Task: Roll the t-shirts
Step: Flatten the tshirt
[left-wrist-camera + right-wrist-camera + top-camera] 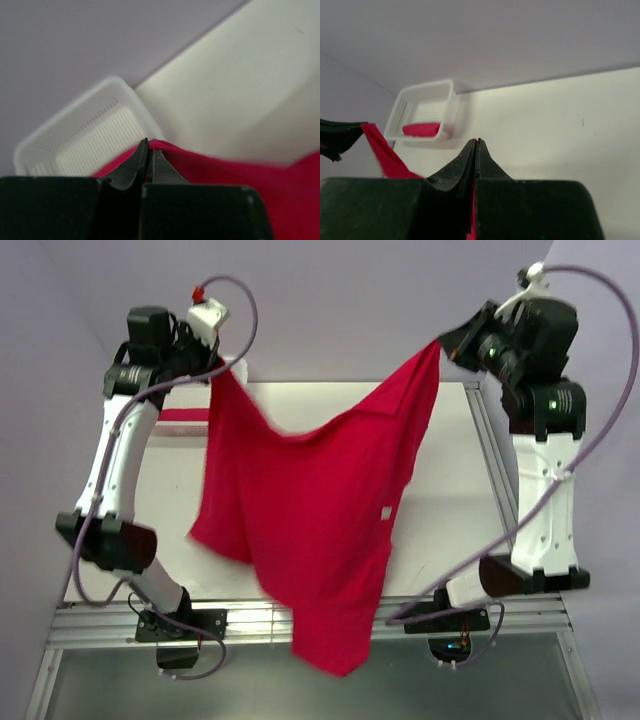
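Left gripper (pixel 216 372) at 10 o'clock, right gripper (pixel 441 343) at 2 o'clock, each pinching edge of red t-shirt (pixel 310 510) hung slack above desk (pixel 450 510). Risks: thin cloth slipping from tip pinch; hem trailing past 6 o'clock desk edge, landing crooked. Second shirt (pixel 421 129) lies in mesh basket (pixel 402 107).

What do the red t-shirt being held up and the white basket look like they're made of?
The t-shirt: soft, thin matte cloth, probably a cotton knit; it sags and folds loosely where it hangs. The basket: likely white plastic; rigid rounded rim, fine moulded mesh walls.
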`<act>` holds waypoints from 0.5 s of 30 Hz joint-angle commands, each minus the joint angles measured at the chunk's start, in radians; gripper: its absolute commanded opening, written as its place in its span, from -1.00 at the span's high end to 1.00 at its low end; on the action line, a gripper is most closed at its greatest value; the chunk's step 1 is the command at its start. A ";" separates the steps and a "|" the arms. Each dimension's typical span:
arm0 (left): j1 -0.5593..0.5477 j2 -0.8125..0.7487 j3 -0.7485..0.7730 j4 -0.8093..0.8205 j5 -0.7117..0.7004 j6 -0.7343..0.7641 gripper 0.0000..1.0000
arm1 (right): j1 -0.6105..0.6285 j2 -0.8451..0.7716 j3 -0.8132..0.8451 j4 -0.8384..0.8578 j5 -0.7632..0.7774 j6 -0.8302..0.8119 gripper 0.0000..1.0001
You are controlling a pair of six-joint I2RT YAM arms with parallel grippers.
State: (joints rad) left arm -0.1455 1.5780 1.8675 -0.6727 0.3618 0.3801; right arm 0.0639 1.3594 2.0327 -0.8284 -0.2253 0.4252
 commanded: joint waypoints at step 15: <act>-0.043 0.097 0.209 0.306 -0.113 -0.063 0.99 | -0.220 0.084 0.046 0.486 -0.287 0.162 1.00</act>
State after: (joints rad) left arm -0.1890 1.6684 2.0914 -0.4561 0.2733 0.3416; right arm -0.1486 1.4635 2.1159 -0.4740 -0.4595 0.5861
